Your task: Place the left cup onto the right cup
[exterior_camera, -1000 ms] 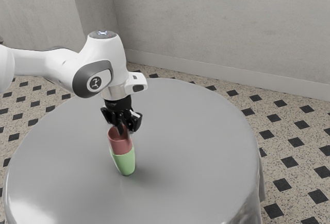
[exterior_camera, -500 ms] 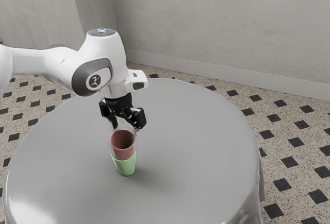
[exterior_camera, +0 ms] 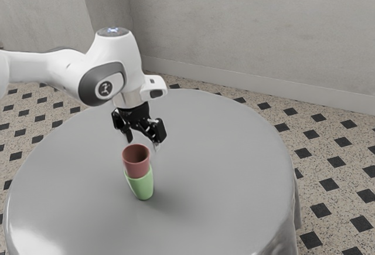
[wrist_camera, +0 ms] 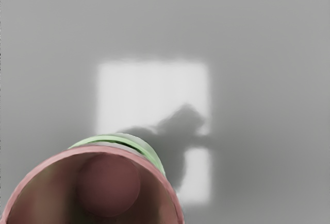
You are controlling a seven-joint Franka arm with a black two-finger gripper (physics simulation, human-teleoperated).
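A red cup (exterior_camera: 136,161) sits nested in a green cup (exterior_camera: 140,184) on the round grey table (exterior_camera: 222,167), the pair leaning a little toward the exterior view's left. My gripper (exterior_camera: 142,136) hangs just above the red cup's rim, apart from it, with its fingers open and nothing between them. From the wrist, I look down into the red cup (wrist_camera: 98,188), and the green cup's rim (wrist_camera: 131,144) shows just behind it.
The table's edge (exterior_camera: 287,167) curves away at the exterior view's right. A checkered floor (exterior_camera: 334,149) and a grey wall lie beyond. A bright square patch of light (wrist_camera: 149,100) lies on the tabletop past the cups.
My gripper has let go of the red cup and risen clear of it. The red cup stays nested in the green one.
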